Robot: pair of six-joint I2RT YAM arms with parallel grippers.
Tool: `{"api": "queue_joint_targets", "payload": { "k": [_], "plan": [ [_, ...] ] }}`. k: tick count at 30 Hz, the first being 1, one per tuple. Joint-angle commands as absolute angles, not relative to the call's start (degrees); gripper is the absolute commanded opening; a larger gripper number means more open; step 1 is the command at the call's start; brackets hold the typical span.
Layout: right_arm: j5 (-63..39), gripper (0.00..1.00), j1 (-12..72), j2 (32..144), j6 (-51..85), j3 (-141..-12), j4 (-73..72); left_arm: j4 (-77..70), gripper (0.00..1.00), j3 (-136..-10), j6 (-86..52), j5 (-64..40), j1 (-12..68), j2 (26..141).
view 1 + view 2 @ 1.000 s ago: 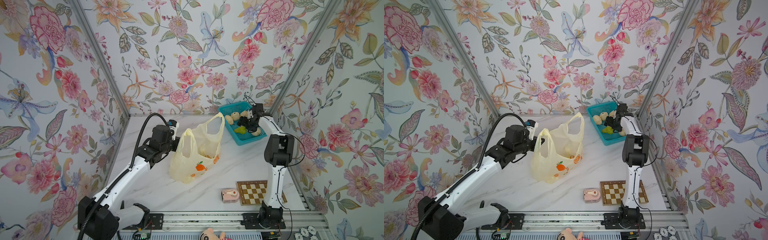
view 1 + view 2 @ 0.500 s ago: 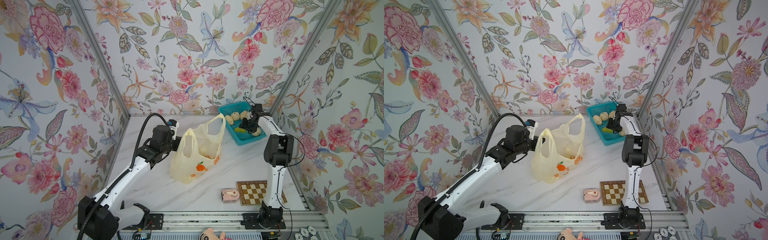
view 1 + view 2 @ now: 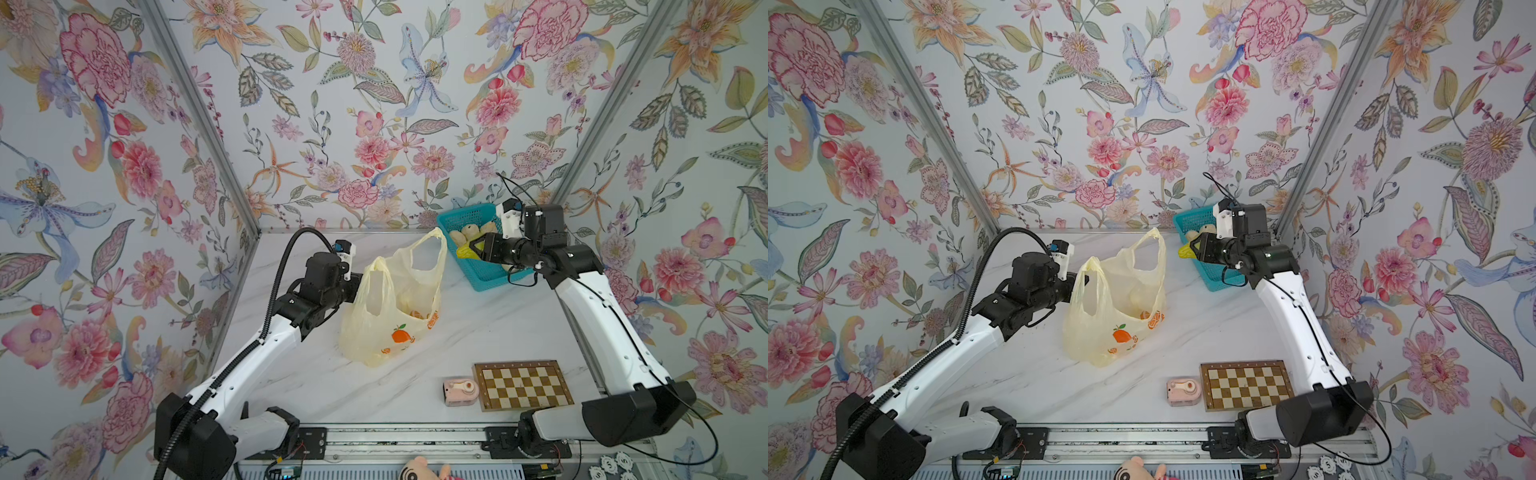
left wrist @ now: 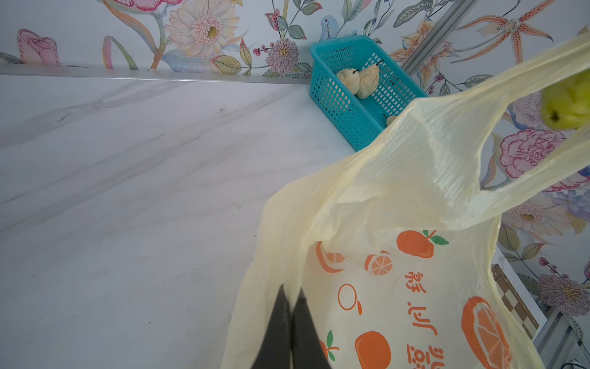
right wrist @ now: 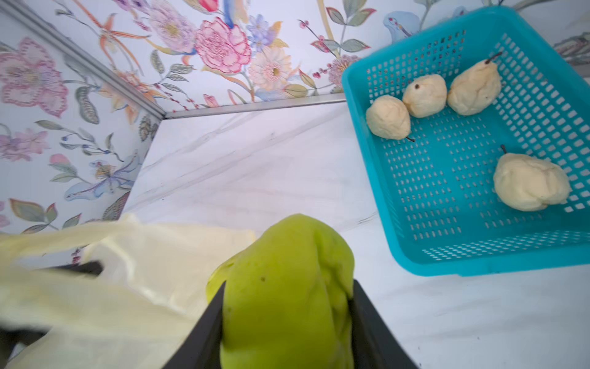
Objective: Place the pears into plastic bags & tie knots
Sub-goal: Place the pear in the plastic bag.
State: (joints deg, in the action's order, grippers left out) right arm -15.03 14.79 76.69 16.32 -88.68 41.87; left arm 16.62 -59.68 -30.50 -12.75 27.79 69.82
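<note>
the right pincer (image 5: 289,283) gripped the yellow-green pear (image 3: 467,250) aloft between the teal basket (image 5: 447,255) and the plastic bag (image 3: 390,316). the left pincer (image 4: 290,297) was clenched on the bag's edge. four cream pears (image 5: 530,182) lay in the basket.

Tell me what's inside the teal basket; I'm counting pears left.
Four cream pears lie in the basket. One corner is outside the wrist view and hidden behind the right arm from above.
</note>
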Motion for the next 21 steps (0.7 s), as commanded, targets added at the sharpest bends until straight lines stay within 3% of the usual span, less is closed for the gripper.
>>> {"api": "queue_joint_targets", "payload": {
  "k": [1,9,21],
  "plan": [
    [-14.24,0.39,19.62,71.71,19.19,-86.88,45.04,16.07,0.0,-58.73,-31.42,-11.36,28.39,68.48],
    [2.14,0.4,44.15,72.83,23.93,-86.54,44.1,15.43,0.0,-58.01,-32.13,-11.37,28.47,67.25],
    [-4.41,0.46,46.74,87.64,22.87,-78.46,37.79,13.31,0.0,-56.07,-33.0,-10.51,28.56,66.3]
  ]
}}
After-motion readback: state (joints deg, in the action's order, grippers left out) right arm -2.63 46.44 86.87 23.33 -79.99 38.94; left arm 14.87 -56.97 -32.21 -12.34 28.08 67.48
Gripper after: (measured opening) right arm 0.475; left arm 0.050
